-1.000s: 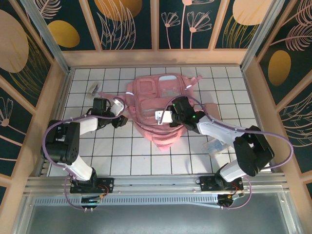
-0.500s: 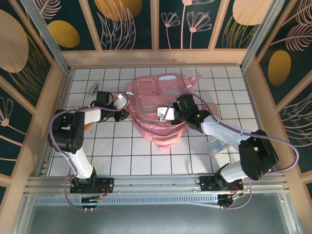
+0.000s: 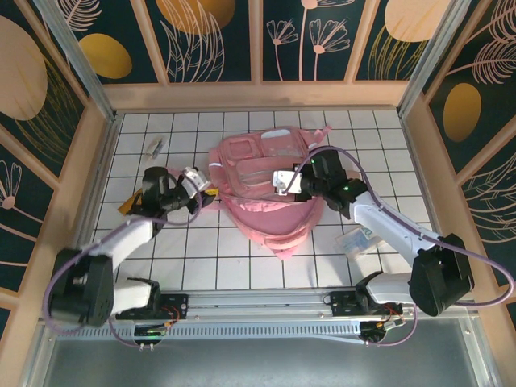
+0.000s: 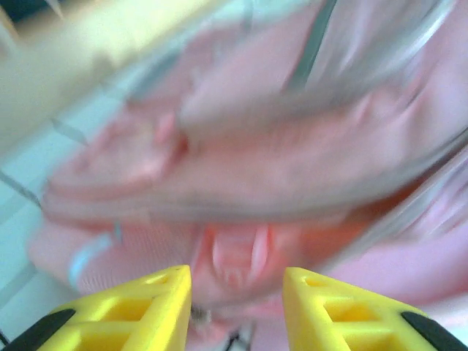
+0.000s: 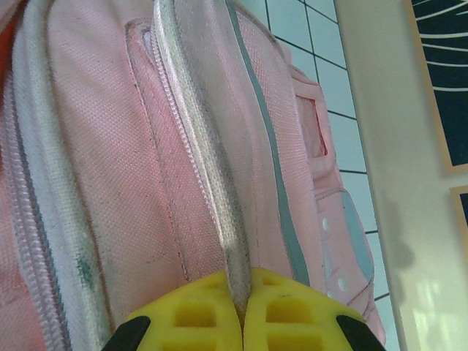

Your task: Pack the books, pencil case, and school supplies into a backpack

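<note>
Pink backpack (image 3: 266,193), right gripper (image 5: 243,298) clamped on its pale strip (image 5: 232,234). Left gripper (image 4: 235,276) sits parted at a blurred fold (image 4: 234,252); hold unclear. Best pull both sides evenly.

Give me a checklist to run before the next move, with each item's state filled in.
1. Right end effector grip on the backpack: shut on a pale strip of it. Ok.
2. Left end effector grip: fingers apart, pink fabric between them, picture blurred. Cannot tell.
3. Backpack open for loading: from above it is unclear whether it is unzipped. Cannot tell.
4. Small grey-white piece packed: lies on the table, far left. Not ok.
5. Clear pouch packed: lies on the table beside the right arm. Not ok.
</note>
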